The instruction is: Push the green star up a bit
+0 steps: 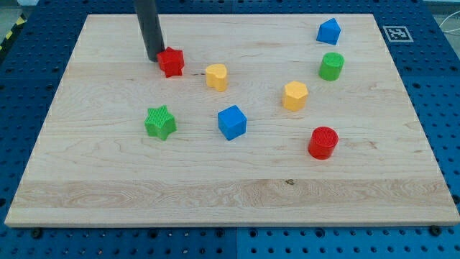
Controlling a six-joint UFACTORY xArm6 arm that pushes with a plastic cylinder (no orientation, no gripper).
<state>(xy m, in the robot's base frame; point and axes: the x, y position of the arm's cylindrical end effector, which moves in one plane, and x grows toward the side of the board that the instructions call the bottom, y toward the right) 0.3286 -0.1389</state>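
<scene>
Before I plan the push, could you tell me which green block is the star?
The green star, at the view's left below my tip; the other green block is a cylinder.

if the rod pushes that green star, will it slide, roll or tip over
The green star sits low and flat on the smooth wooden board, so it likely slides. Its points may make it spin if pushed off-centre. My tip is beside the red block.

Eight blocks on wooden board: two red – star, cylinder; two green – star, cylinder; two blue – cube, angular block, shape unclear; two yellow – rounded block, hexagonal block. One rod, my tip.
</scene>
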